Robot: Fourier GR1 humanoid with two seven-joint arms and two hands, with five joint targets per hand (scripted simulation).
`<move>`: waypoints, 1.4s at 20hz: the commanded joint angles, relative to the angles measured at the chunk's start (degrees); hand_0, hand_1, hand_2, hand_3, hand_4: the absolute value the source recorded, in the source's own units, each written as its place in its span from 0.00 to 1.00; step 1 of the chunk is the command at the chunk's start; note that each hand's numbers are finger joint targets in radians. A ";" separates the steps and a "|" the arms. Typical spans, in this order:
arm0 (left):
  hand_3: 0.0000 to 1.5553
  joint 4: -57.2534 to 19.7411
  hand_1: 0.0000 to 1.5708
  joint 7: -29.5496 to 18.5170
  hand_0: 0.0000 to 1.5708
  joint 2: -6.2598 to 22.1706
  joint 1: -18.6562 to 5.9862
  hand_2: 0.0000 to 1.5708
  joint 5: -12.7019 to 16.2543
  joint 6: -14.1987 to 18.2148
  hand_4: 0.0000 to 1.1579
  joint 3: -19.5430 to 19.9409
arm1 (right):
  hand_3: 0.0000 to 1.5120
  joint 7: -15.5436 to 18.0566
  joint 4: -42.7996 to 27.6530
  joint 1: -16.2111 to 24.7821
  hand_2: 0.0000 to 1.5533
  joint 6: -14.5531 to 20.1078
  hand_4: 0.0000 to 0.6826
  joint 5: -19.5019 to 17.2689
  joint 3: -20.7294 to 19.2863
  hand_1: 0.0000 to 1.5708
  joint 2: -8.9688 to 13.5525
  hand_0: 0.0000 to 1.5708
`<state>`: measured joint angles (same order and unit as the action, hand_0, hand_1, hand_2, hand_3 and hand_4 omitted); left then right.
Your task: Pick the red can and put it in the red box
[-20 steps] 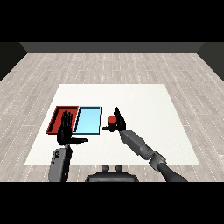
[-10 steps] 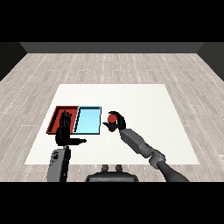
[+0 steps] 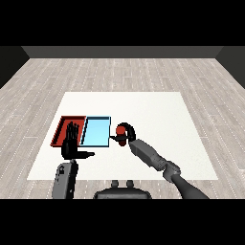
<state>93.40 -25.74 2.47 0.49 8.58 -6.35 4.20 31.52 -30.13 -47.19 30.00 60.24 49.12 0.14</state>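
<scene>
A flat white table point(image 3: 158, 115) with a smooth, matte top is seen against a floor point(image 3: 119, 72) of pale grey planks laid in long strips. Two shallow rectangular trays are set side by side near the table's left part, touching along one long edge. The red tray point(image 3: 62, 127) has a thin raised rim and a darker inside; the light blue tray point(image 3: 96, 132) is shown with a plain, evenly coloured bottom and a slim darker border.

The red can point(image 3: 121, 129) is found just to the right of the light blue tray, on or just above the table, outside both trays. Its upper part is a small rounded shape of bright, glossy red, with a curved top edge. The middle is crossed by the black thumb, and the darker lower end shows below it.

The right hand point(image 3: 126, 136) is wrapped round the can, its fingers and thumb curled about the can's sides so that the can is enclosed in the grasp. It is carried on a grey, boxy forearm point(image 3: 149, 154) made of jointed, hard-looking segments.

The left hand point(image 3: 72, 143) is held over the near end of the red tray, its fingers straight and pointed away, the thumb stuck out to the side; nothing is held in it. Whether it touches the tray cannot be told.
</scene>
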 commanded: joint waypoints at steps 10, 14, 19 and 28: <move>0.00 -0.31 0.00 1.23 0.00 -1.04 -2.43 0.00 -0.80 1.60 0.00 -0.92 | 0.92 3.68 -1.09 -2.69 0.95 3.58 0.85 -1.65 -1.85 0.98 -0.14 0.98; 0.00 -1.81 0.00 -3.31 0.00 -0.14 2.28 0.00 -0.45 -1.39 0.00 -0.64 | 0.91 5.03 -4.67 -1.85 0.94 4.09 0.85 -4.13 -4.84 0.98 0.37 0.98; 0.00 2.99 0.00 2.74 0.00 -1.19 0.48 0.00 -3.41 2.77 0.00 -2.95 | 0.91 5.60 -14.80 4.01 0.94 7.78 0.89 -9.77 -5.01 0.96 4.01 0.96; 0.00 5.94 0.00 8.60 0.00 -2.35 -1.42 0.00 -3.43 1.37 0.00 -8.55 | 0.92 0.24 -39.41 7.61 0.91 12.22 0.93 -14.52 -6.82 0.93 15.93 0.93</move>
<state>97.87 -19.58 0.80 -0.78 5.75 -5.29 -2.43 33.61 -59.29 -42.08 40.85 47.64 43.12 9.75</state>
